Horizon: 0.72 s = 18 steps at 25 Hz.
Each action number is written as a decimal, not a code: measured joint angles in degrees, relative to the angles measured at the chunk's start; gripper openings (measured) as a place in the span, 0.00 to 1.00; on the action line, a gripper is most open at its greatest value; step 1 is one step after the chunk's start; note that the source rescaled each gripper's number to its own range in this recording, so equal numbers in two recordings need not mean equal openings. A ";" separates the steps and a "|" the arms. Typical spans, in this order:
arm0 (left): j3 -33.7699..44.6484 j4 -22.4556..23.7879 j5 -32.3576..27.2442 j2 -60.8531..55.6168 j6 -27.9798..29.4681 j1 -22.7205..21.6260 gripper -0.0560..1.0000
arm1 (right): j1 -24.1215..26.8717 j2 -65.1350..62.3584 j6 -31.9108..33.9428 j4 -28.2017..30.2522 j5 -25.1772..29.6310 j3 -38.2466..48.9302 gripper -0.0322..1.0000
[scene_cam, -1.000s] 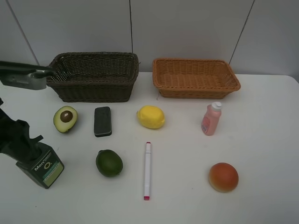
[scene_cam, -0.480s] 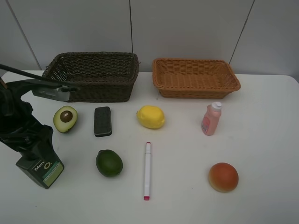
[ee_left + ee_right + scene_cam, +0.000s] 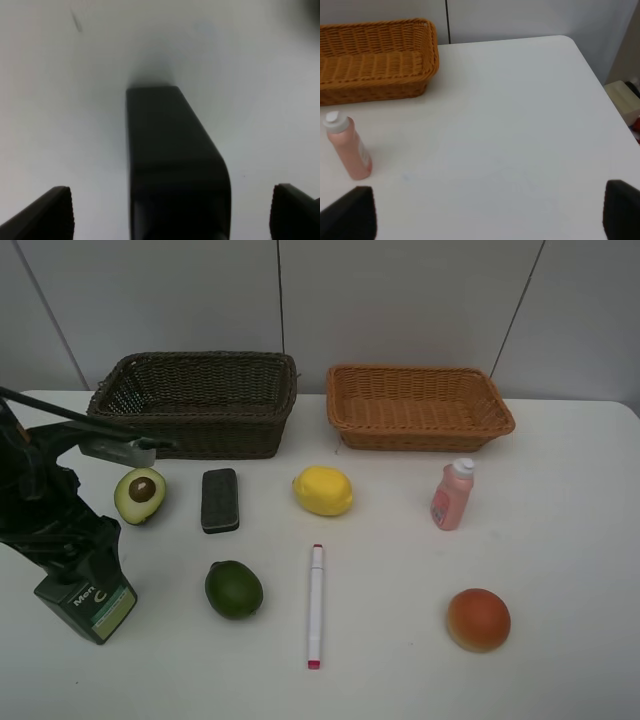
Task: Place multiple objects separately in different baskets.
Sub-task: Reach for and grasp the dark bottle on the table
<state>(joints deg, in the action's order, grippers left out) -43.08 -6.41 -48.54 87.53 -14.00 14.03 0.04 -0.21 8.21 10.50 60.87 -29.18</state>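
The dark green box stands at the front left. My left gripper (image 3: 66, 538) hangs over its top, open. In the left wrist view the box's dark top (image 3: 172, 150) lies between the spread fingertips (image 3: 52, 215) with gaps on both sides. On the table lie the halved avocado (image 3: 140, 494), black eraser (image 3: 220, 500), lemon (image 3: 322, 490), lime (image 3: 233, 589), marker (image 3: 316, 605), pink bottle (image 3: 452, 494) and peach (image 3: 478, 620). The dark brown basket (image 3: 200, 430) and tan basket (image 3: 418, 430) stand at the back. My right gripper (image 3: 485, 222) is open and empty, outside the exterior view.
The right wrist view shows the pink bottle (image 3: 347, 150), the tan basket (image 3: 375, 75) and the table's right edge (image 3: 600, 80). A grey wall stands behind the baskets.
My left arm has swung right and come down, so the open gripper now sits lower around the box's top. The box and the other objects have not moved.
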 joint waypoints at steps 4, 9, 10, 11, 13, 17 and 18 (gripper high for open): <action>1.66 0.00 2.01 0.00 -0.19 0.00 1.00 | 0.00 0.00 0.00 0.00 0.00 0.00 1.00; 1.66 0.59 3.14 0.00 -0.42 0.00 1.00 | 0.00 0.00 0.00 0.00 0.00 0.00 1.00; 1.71 0.67 3.18 0.00 -0.47 0.00 1.00 | 0.00 0.00 0.00 0.00 0.00 0.00 1.00; 1.73 0.71 3.24 0.00 -0.47 0.00 1.00 | 0.00 0.00 0.00 0.00 0.00 0.00 1.00; 1.95 0.85 3.45 0.11 -0.53 0.00 1.00 | 0.00 0.00 0.00 0.00 0.00 0.00 1.00; 2.30 0.85 3.49 2.06 -0.59 0.00 1.00 | 0.00 0.00 0.00 0.00 0.00 0.00 1.00; 2.30 0.85 3.49 2.72 -0.59 0.00 1.00 | 0.00 0.00 0.00 0.00 0.00 0.00 1.00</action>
<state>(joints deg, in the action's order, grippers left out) -40.78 -5.56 -45.05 90.25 -14.60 14.03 0.04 -0.21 8.21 10.50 60.87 -29.18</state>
